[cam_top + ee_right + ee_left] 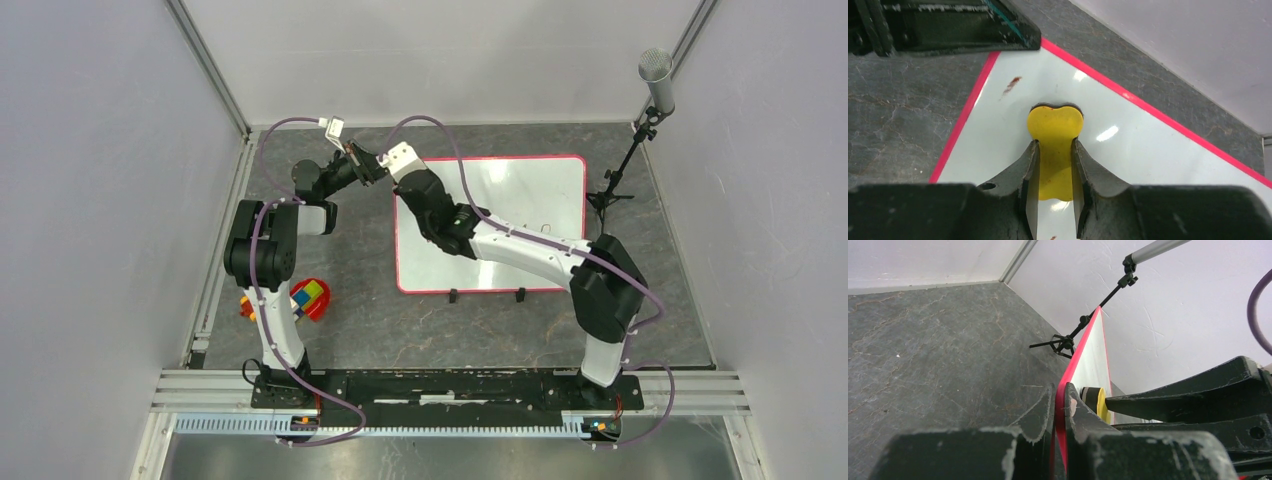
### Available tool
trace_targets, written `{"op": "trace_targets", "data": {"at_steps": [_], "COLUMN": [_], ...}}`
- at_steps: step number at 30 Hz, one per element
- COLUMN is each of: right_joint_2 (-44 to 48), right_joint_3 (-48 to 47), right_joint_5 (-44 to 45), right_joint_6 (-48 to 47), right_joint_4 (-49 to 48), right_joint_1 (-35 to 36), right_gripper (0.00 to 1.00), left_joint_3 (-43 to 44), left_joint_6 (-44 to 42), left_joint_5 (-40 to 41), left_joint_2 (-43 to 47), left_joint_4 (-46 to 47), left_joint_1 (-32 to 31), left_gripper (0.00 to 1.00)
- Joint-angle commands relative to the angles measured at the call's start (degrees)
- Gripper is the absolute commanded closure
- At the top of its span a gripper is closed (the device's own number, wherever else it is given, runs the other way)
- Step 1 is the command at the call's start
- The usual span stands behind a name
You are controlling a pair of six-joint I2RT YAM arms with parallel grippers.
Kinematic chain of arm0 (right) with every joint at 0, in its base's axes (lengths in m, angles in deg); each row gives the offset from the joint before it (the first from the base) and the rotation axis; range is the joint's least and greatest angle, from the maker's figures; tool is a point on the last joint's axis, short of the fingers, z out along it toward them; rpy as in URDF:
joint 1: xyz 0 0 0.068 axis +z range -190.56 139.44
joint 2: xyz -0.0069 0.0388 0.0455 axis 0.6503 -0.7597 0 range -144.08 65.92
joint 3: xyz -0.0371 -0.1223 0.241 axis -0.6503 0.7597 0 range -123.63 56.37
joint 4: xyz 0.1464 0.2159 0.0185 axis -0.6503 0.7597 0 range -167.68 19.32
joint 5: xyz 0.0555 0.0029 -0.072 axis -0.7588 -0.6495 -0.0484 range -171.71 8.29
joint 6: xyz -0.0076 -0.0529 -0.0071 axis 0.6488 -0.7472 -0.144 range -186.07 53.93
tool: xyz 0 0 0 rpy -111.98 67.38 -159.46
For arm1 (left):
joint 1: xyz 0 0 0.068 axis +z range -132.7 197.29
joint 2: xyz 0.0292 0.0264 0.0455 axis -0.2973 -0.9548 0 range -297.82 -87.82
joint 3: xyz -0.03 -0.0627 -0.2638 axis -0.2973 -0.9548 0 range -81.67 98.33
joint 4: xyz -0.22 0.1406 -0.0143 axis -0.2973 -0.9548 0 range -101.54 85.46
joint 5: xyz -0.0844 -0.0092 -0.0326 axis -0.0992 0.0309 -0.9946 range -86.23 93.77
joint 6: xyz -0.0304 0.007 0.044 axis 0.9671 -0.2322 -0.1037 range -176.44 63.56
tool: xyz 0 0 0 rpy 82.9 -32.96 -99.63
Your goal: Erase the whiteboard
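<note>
The whiteboard [540, 190], white with a red-pink frame, is raised at a tilt over the dark table. My left gripper [1060, 395] is shut on the frame at the board's far left corner; the red edge runs between its fingers. From above, that left gripper [372, 165] reaches in from the left. My right gripper [1055, 145] is shut on a yellow eraser [1055, 122] with a black pad, pressed on the whiteboard [1148, 160] close to that corner. A small red smear [1012, 85] marks the board left of the eraser. The eraser [1102, 404] also shows just behind my left fingers.
A black microphone stand [625, 165] with a grey microphone [657, 75] stands at the board's far right corner. A colourful toy [305, 298] lies beside the left arm's base. Grey walls close in the table on three sides.
</note>
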Motion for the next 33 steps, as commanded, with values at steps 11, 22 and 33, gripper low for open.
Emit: {"op": "trace_targets", "data": {"at_steps": [11,22,33], "right_joint_2": [-7.8,3.8,-8.7], "right_joint_3": [-8.2,10.9,-11.9], "right_joint_5": [-2.3,4.7,0.9], "right_joint_6": [0.1,-0.4,-2.8], "right_joint_4": [4.5,0.5,4.0], "right_joint_1": [1.7,-1.2,-0.3], "right_gripper": [0.81,0.81,0.81], "left_joint_3": [0.4,0.1,0.4], "left_joint_6": [-3.9,-4.6,-5.1], "left_joint_5": [-1.2,-0.8,-0.4], "left_joint_2": [3.3,3.8,3.8], "left_joint_4": [0.3,-0.4,-0.9], "left_joint_1": [-0.6,-0.6,-0.9], "left_gripper": [0.98,0.98,0.98]}}
